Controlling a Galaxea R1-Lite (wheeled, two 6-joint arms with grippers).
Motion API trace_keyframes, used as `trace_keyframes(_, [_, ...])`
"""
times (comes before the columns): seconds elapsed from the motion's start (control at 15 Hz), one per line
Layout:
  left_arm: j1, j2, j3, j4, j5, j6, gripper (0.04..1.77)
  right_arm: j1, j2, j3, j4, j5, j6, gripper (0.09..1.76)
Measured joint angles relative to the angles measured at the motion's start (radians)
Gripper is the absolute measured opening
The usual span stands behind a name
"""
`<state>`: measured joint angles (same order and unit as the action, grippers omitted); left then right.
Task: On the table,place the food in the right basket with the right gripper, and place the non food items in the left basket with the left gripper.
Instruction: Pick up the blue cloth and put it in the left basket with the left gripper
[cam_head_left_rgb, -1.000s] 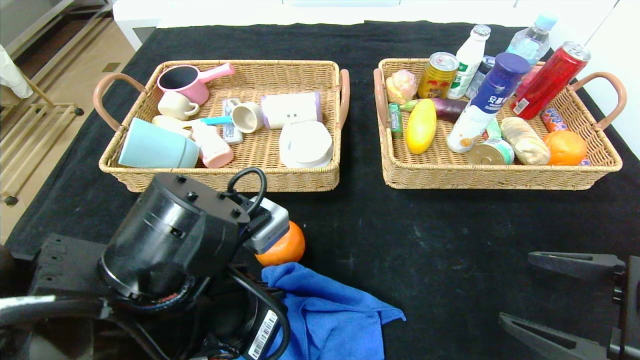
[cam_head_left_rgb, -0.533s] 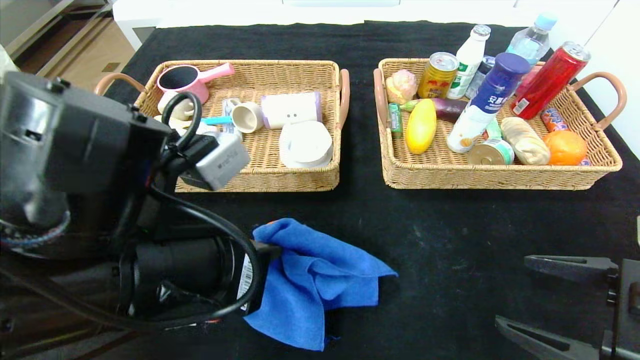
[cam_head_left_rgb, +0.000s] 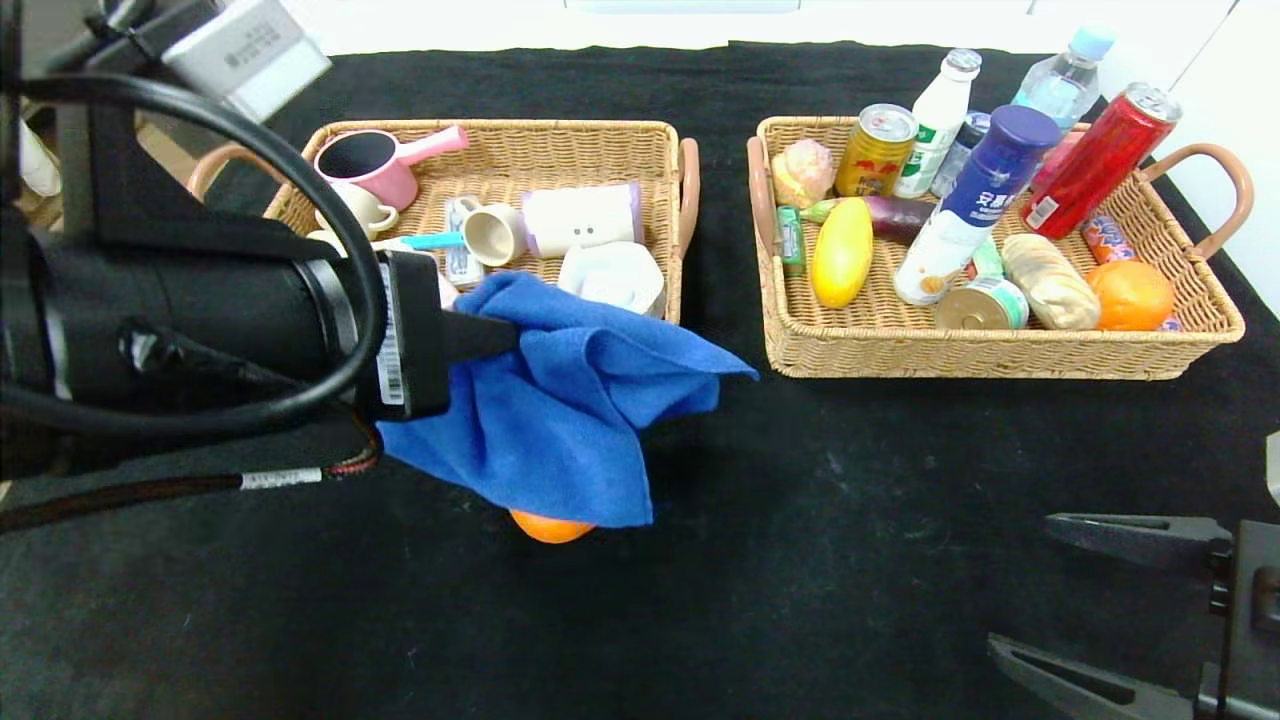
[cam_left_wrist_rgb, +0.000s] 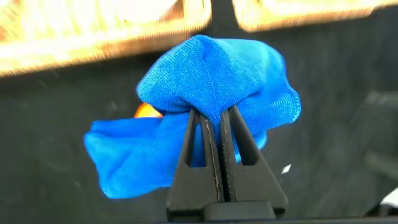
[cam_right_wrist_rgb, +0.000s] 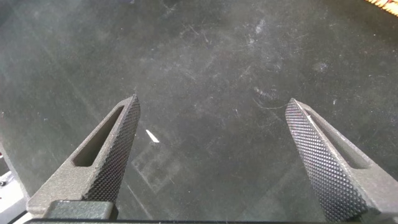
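My left gripper (cam_head_left_rgb: 505, 337) is shut on the blue cloth towel (cam_head_left_rgb: 560, 420) and holds it in the air, just in front of the left basket (cam_head_left_rgb: 600, 133). In the left wrist view the jaws (cam_left_wrist_rgb: 214, 118) pinch a fold of the towel (cam_left_wrist_rgb: 211, 68). A round orange fruit (cam_head_left_rgb: 548, 527) lies on the table (cam_head_left_rgb: 900, 480) under the hanging towel, and it also shows in the left wrist view (cam_left_wrist_rgb: 146, 111). The white-and-blue bottle (cam_head_left_rgb: 965, 200) lies in the right basket (cam_head_left_rgb: 1000, 357). My right gripper (cam_head_left_rgb: 1020, 583) is open and empty, low at the front right. The pink bottle and teal mug are hidden behind my left arm.
The left basket holds a pink saucepan (cam_head_left_rgb: 370, 165), cups and white items. The right basket holds a red can (cam_head_left_rgb: 1095, 160), another orange (cam_head_left_rgb: 1130, 293), bottles, tins and a yellow fruit. Bare black cloth (cam_right_wrist_rgb: 205, 74) lies under the right gripper.
My left gripper has risen from the table's front edge with the towel and moved toward the left basket. The orange shows again below the towel. The right arm has barely moved.
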<state>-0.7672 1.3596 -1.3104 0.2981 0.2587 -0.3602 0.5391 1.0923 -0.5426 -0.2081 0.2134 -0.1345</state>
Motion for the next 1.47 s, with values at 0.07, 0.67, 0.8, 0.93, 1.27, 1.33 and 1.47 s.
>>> trace_keyframes(0.07, [0.014,-0.002,-0.022,0.0,0.0,0.0,0.13,0.0,0.0,0.001,0.0,0.0,0.0,1.71])
trace_keyframes(0.67, [0.194,0.061,-0.214,0.0,0.001,0.021,0.13,0.006,-0.001,0.004,-0.001,0.0,-0.001,1.71])
trace_keyframes(0.8, [0.232,0.093,-0.274,-0.003,0.0,0.056,0.13,0.006,-0.002,0.004,0.0,0.0,-0.001,1.71])
trace_keyframes(0.93, [0.262,0.125,-0.318,-0.009,-0.001,0.074,0.13,0.006,-0.002,0.003,0.0,0.0,-0.001,1.71])
trace_keyframes(1.27, [0.322,0.216,-0.422,-0.013,-0.003,0.113,0.13,0.001,-0.001,0.001,-0.001,0.0,-0.001,1.71])
trace_keyframes(1.33, [0.331,0.235,-0.447,-0.014,-0.003,0.121,0.13,0.0,-0.001,0.001,-0.001,0.0,0.0,1.71])
trace_keyframes(1.47, [0.341,0.271,-0.491,-0.015,-0.002,0.137,0.13,-0.001,-0.001,0.0,-0.002,0.0,0.0,1.71])
